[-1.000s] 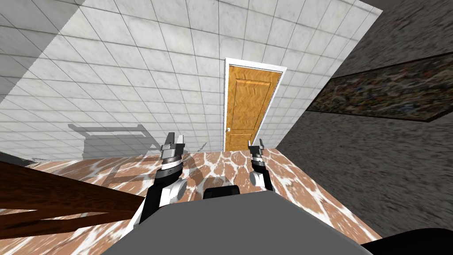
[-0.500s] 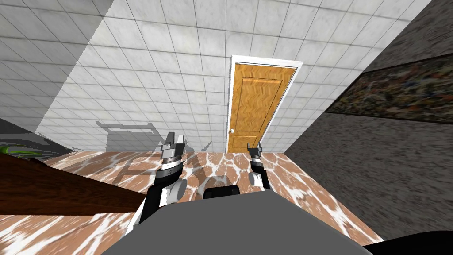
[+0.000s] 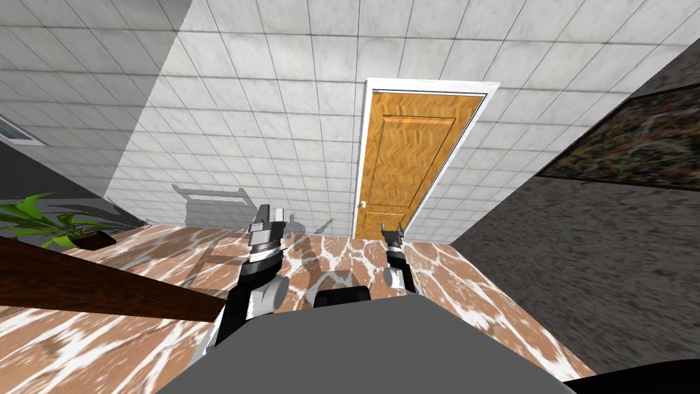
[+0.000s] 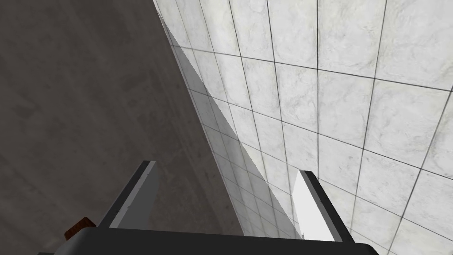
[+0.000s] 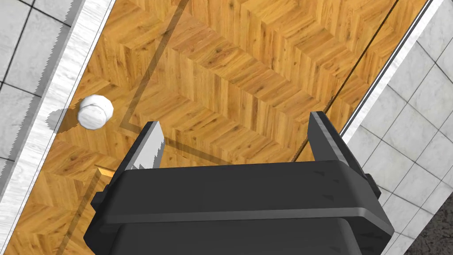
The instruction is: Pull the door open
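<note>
A wooden door [image 3: 410,157] in a white frame stands shut in the tiled wall ahead, with a small white round knob [image 3: 364,204] near its left edge. The right wrist view looks at the same door [image 5: 247,66] and its knob [image 5: 94,112], which lies off to one side of my fingers and apart from them. My right gripper [image 3: 392,232] is open and empty, held out toward the door's lower part, well short of it. My left gripper [image 3: 268,220] is open and empty too, raised to the left of the door; its fingers [image 4: 141,195] face the wall corner.
A dark wooden bar runs along my left with a green potted plant [image 3: 51,222] beyond it. A dark rough wall [image 3: 581,273] with a framed picture [image 3: 629,150] closes the right side. Marbled brown floor [image 3: 342,256] stretches to the door.
I have moved forward and turned: the door looks larger and sits further right, the wooden bar has slid left, and the plant has come into sight. Both grippers stay open.
</note>
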Robot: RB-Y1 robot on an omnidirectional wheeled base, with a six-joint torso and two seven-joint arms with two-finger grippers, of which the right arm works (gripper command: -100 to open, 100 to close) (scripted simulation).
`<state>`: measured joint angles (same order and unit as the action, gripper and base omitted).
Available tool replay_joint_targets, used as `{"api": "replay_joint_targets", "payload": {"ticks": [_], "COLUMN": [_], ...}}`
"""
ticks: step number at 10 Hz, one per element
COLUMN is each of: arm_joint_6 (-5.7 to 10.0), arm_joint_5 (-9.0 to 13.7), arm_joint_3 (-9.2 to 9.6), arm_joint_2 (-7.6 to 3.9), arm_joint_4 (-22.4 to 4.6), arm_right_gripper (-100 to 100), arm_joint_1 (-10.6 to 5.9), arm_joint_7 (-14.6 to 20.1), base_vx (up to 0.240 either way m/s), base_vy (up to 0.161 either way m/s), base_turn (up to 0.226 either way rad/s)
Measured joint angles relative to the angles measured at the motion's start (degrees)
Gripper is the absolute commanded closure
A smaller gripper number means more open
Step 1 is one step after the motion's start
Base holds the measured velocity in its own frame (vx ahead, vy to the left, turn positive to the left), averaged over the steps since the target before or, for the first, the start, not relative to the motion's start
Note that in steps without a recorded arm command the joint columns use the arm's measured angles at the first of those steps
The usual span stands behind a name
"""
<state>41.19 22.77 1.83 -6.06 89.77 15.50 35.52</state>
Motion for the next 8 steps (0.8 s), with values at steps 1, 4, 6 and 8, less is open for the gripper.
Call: {"api": "replay_joint_targets", "payload": {"ticks": [1,4,6,8], "arm_joint_6": [0.16,0.49,0.89,1.65], "arm_joint_5": [0.68,2.89,3.8,4.87], "arm_joint_3": [-0.1,-0.35,-0.26,-0.3], "arm_joint_2": [-0.07,-0.46,-0.29,-0.51], "arm_joint_4": [-1.46,-5.62,-7.77,-10.85], "arm_right_gripper": [-100,-100,-100,-100], "arm_joint_1": [-0.55,-1.71,-2.26,-3.13], "arm_joint_7": [1.13,5.08,6.86,8.97], "base_vx": [0.095,0.098,0.07,0.081], "base_vy": [-0.016,-0.028,-0.012,-0.014], "base_turn": [0.185,0.153,0.064,0.152]}}
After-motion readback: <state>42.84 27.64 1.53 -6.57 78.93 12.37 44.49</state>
